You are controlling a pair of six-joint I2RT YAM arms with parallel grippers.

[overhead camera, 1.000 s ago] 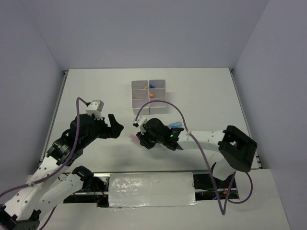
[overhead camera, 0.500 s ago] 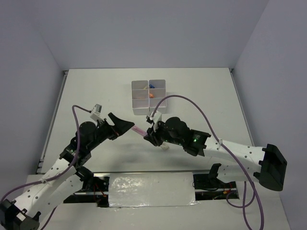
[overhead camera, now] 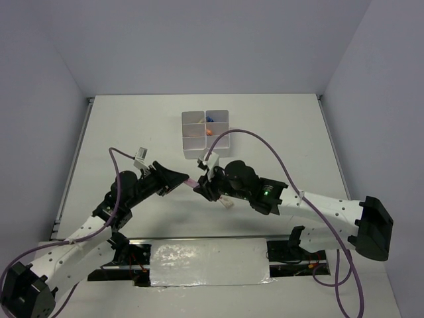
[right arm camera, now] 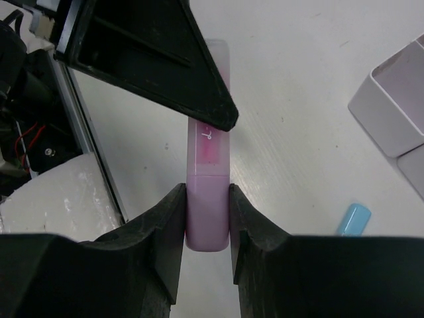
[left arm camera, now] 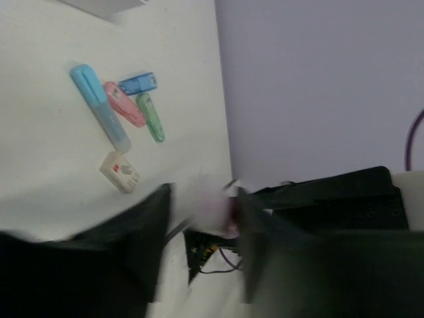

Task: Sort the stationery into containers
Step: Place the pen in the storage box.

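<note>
A pink marker (overhead camera: pixel 190 181) hangs above the table between the two arms. My right gripper (overhead camera: pixel 199 187) is shut on its pale cap end (right arm camera: pixel 208 205), both pads flat against it. My left gripper (overhead camera: pixel 180 177) has come over the marker's far end; one left finger (right arm camera: pixel 152 59) lies across it in the right wrist view. In the blurred left wrist view the pink end (left arm camera: pixel 211 211) sits between the left gripper's (left arm camera: pixel 202 212) jaws, with a gap on one side. The white six-compartment containers (overhead camera: pixel 192 147) stand farther back, with orange and blue pieces inside.
Loose stationery lies on the table to the right: a blue marker (left arm camera: pixel 99 106), a pink one (left arm camera: pixel 124 105), a green one (left arm camera: pixel 151 116), a small blue piece (left arm camera: pixel 138 83) and a white eraser (left arm camera: pixel 120 172). A container corner (right arm camera: pixel 397 99) and a blue piece (right arm camera: pixel 352 218) show beside the right gripper.
The right arm lifted the pink marker. The left arm swung in towards it, and its jaws have narrowed around the marker's free end.
</note>
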